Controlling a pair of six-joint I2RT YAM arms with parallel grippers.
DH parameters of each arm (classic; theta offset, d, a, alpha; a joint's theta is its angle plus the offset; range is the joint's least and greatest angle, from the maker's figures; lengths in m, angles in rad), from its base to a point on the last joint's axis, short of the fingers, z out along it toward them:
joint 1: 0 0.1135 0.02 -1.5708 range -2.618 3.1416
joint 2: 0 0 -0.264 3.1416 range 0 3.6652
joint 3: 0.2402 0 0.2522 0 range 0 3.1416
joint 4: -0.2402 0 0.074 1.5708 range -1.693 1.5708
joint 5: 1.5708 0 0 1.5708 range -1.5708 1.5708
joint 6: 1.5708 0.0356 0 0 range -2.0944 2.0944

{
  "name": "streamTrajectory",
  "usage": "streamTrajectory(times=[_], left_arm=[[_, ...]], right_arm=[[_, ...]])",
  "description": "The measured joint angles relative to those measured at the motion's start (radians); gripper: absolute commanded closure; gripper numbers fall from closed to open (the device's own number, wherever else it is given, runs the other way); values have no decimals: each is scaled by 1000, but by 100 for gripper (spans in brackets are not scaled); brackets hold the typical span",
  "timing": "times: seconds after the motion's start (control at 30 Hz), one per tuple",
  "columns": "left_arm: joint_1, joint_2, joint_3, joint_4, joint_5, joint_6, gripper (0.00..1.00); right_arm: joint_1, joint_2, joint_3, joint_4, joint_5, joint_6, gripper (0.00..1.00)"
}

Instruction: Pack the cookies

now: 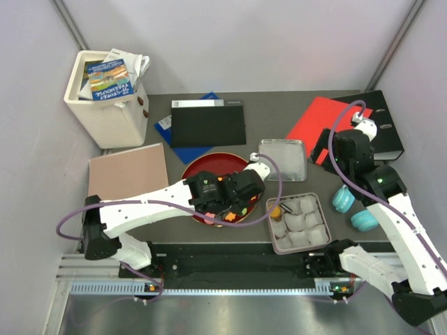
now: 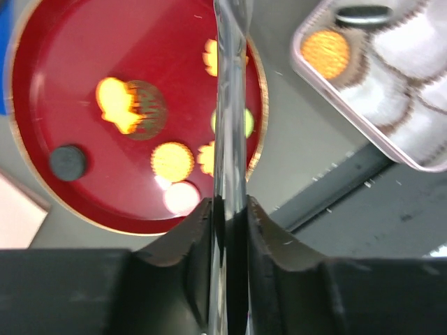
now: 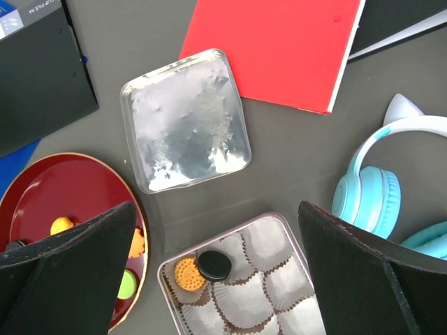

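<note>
Several cookies lie on the red plate [image 2: 63,70]: an orange flower [image 2: 115,105], a black round one [image 2: 68,162], an orange round one [image 2: 172,161], a pale pink one [image 2: 181,197] and a green one [image 2: 246,122]. My left gripper [image 2: 229,206] hangs over the plate's right edge [image 1: 241,192], shut on a shiny metal tool [image 2: 230,105] that runs out of the frame's top. The tin [image 3: 164,269] of paper cups holds an orange cookie [image 3: 185,273] and a black cookie [image 3: 214,265]. My right gripper [image 3: 216,209] stands open high up behind the tin, holding nothing.
The tin's lid [image 1: 283,159] lies behind the tin [image 1: 323,218]. Teal headphones [image 1: 353,209] sit right of it. A red folder [image 1: 328,118], a black binder [image 1: 384,122], a black folder [image 1: 208,124], a tan board [image 1: 129,171] and a white bin [image 1: 108,98] ring the work area.
</note>
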Motion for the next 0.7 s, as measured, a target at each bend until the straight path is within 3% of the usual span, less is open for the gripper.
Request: streamTrajectory(times=[0.3, 0.7], left_arm=[[-20, 28, -5, 8, 183, 50, 85], [-56, 158, 0, 27, 316, 101, 88]], right_arm=[[0, 1, -1, 5, -8, 0, 1], [3, -9, -27, 10, -19, 0, 1]])
